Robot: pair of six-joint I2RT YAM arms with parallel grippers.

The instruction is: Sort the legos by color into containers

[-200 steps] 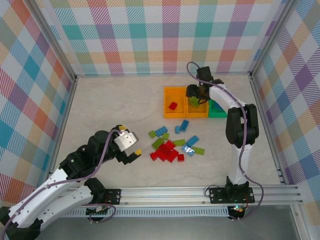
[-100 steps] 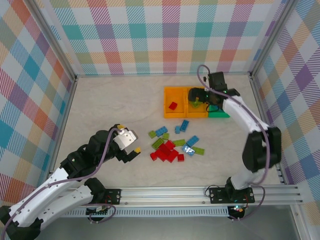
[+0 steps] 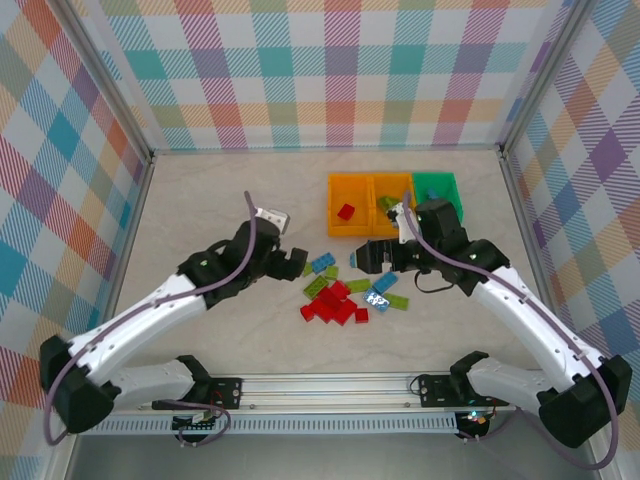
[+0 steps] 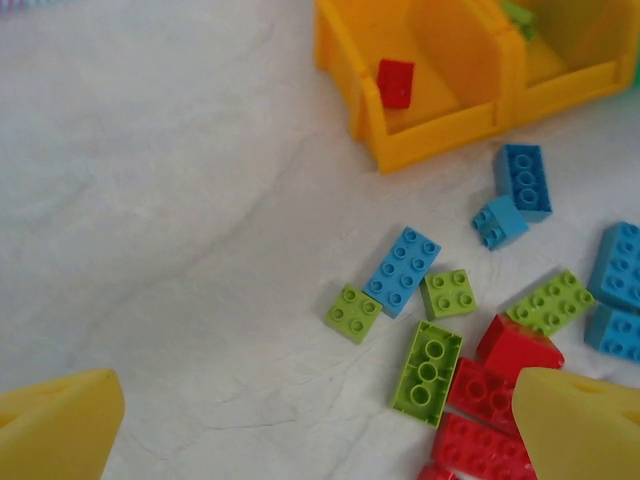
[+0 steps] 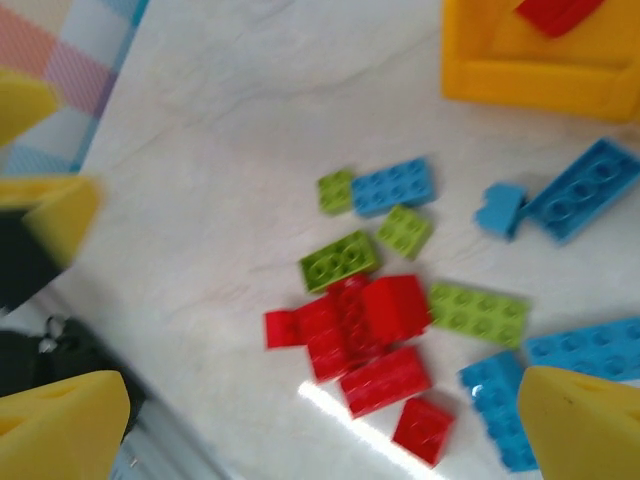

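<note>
A fresh pick looked to be in hand: left jaws and right jaws hung wide open, empty, over the legos, small studded red, lime and blue bricks scattered mid-frame on the counter. The containers, upper centre, held one red brick, one lime brick and a blue one. The next move probably called for descending onto a single brick.

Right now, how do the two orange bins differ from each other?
The left orange bin holds one red brick; the middle orange bin has a lime green brick in it instead. The left orange bin stands at the end of the row, while the middle orange bin sits between it and the green bin. Both are the same orange, open-topped, alike in size and set side by side.
</note>
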